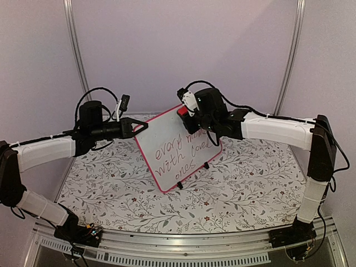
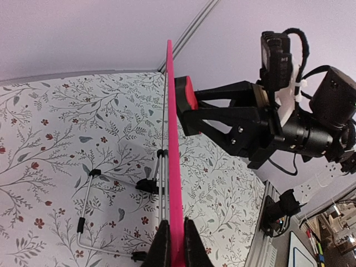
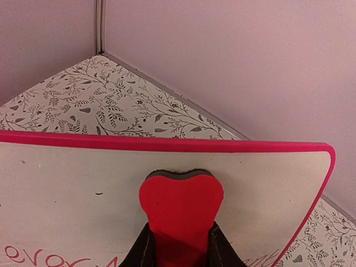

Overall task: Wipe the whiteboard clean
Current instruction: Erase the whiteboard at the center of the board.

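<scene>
The whiteboard (image 1: 177, 150) stands tilted on the table, pink-framed, with red handwritten words across its face. My left gripper (image 1: 142, 127) is shut on its upper left edge. In the left wrist view the board shows edge-on as a pink strip (image 2: 172, 139) pinched at my left gripper (image 2: 177, 223). My right gripper (image 1: 188, 115) is shut on a red heart-shaped eraser (image 3: 181, 200), its dark felt side pressed flat to the whiteboard (image 3: 67, 178) near the top edge, above the writing. The right gripper (image 3: 179, 232) grips the eraser's lower part. The eraser (image 2: 188, 95) touches the board's right face.
A wire stand with black feet (image 2: 119, 183) props the board from behind on the floral tablecloth (image 1: 111, 189). An aluminium rail (image 1: 183, 245) runs along the near edge. Pale walls with metal posts (image 1: 78, 50) close in the back.
</scene>
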Controlling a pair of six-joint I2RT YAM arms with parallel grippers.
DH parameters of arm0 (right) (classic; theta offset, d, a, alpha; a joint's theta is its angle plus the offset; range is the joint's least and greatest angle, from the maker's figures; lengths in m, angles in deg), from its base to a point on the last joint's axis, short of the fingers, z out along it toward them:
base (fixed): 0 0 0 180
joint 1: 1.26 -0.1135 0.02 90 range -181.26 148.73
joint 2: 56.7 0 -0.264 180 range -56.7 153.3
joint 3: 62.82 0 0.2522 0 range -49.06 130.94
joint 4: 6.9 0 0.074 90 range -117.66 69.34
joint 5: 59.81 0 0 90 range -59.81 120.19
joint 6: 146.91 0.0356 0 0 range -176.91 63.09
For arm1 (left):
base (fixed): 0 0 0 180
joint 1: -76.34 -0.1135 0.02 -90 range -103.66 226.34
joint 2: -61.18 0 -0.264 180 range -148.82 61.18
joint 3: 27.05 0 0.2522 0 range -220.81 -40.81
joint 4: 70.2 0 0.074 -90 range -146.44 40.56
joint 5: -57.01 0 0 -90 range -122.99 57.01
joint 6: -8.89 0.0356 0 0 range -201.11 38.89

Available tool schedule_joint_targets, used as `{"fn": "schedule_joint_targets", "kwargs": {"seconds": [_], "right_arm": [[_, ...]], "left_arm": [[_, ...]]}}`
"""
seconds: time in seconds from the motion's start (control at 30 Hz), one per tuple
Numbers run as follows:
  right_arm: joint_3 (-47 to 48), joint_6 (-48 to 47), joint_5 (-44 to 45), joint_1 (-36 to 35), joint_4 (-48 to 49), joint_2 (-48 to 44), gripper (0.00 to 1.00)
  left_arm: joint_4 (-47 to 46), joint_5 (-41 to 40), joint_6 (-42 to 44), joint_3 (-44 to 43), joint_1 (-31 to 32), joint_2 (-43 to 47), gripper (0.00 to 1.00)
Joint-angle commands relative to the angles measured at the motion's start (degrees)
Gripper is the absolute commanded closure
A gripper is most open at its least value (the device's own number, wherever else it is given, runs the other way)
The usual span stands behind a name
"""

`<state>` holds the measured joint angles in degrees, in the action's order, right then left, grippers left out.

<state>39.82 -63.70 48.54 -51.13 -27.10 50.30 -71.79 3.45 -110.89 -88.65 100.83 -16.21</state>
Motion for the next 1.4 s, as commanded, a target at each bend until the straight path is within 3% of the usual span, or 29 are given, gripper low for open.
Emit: {"fn": "schedule_joint_targets", "kwargs": {"seconds": [0.0, 0.3, 0.77, 1.37], "right_arm": [[-1.0, -0.2, 0.8, 0.3, -1.0, 1.3, 0.74], [-9.7, 1.9, 0.6, 0.3, 0.7, -1.1, 0.75], [-14.9, 3.7, 1.5, 0.4, 1.9, -3.2, 0.75], [-4.1, 0.6, 2.3, 1.1, 0.6, -0.4, 0.74]], "left_arm": [[-1.3, 4.7, -1.4, 0.5, 1.5, 1.3, 1.00], [-1.2, 4.8, -1.4, 0.5, 1.5, 1.1, 1.00], [-1.3, 4.7, -1.4, 0.6, 1.5, 1.3, 1.00], [-1.3, 4.8, -1.3, 0.6, 1.5, 1.4, 1.00]]}}
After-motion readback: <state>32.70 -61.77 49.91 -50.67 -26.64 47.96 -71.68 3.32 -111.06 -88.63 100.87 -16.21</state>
